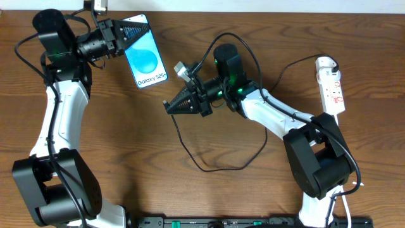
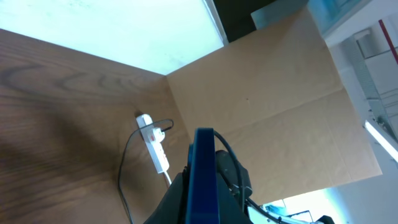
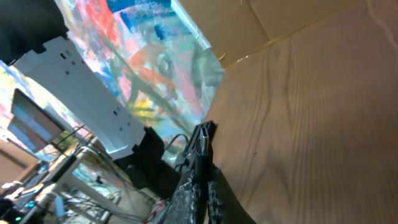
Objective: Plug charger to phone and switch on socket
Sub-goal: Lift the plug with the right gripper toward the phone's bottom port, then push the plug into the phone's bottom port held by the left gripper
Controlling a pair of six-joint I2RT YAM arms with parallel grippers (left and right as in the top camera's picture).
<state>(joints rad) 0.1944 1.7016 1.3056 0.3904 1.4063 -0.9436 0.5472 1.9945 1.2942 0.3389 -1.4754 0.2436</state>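
My left gripper (image 1: 130, 30) is shut on the top end of the phone (image 1: 147, 58), whose light blue "Galaxy S25+" screen faces up at the table's back left. In the left wrist view the phone (image 2: 204, 155) shows edge-on between the fingers (image 2: 205, 190). My right gripper (image 1: 169, 106) is shut on the charger plug tip (image 3: 204, 134) near the table's middle, a little right of and below the phone. The plug sticks out past the fingertips (image 3: 200, 165). The black cable (image 1: 209, 168) loops behind it. The white socket strip (image 1: 331, 85) lies at the far right.
The socket strip (image 2: 153, 142) and a stretch of cable (image 2: 123, 177) also show in the left wrist view. A white wall (image 2: 267, 93) stands along the table's far side. The strip's white cord (image 1: 338, 190) runs down by the right arm's base.
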